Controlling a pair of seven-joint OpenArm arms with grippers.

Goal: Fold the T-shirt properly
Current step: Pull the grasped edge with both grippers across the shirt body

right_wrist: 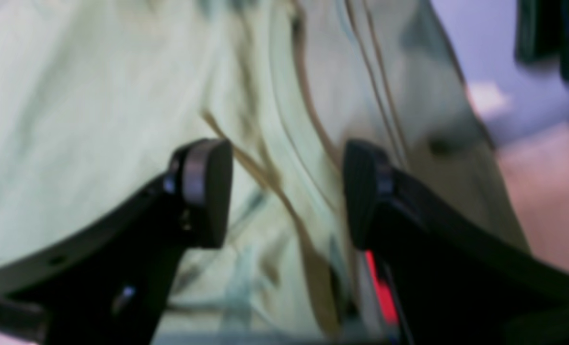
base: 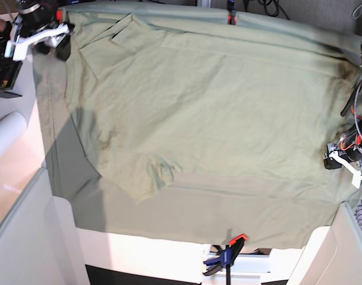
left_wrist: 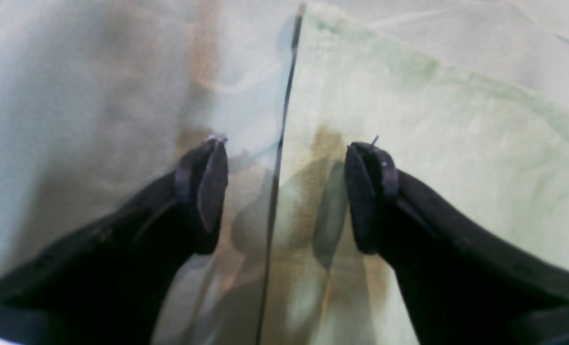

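- Cloth (base: 287, 231) of pale green covers the whole table, held by a red clamp (base: 230, 16) at the far edge and a blue-and-orange clamp (base: 226, 259) at the near edge.
- The T-shirt (base: 210, 113) lies spread flat on that cloth, filling most of it; one sleeve (base: 146, 178) points toward the near edge and the other (base: 103, 44) toward the far left corner.
- At the base view's far left, a black crate (base: 1, 71) is cut off by the frame, so its contents cannot be made out; a white roll (base: 5, 138) lies just below it.
- The right gripper (base: 50, 43) sits at the table's far left corner, beside the T-shirt's upper sleeve.
- In its wrist view the right gripper (right_wrist: 286, 191) stands with jaws apart and nothing between them; blurred folds and seams of green fabric lie under it, and whether the pads touch the fabric cannot be told.
- The left gripper (base: 342, 159) sits at the base view's right edge, at the end of the T-shirt, its arm mostly out of frame.
- In its wrist view the left gripper (left_wrist: 286, 196) is spread wide and holds nothing; a straight fabric edge (left_wrist: 279, 158) runs between the two pads.
- Fabric on the two sides of that edge differs: the paler green on the right is the T-shirt and the greyer layer on the left is the cloth.
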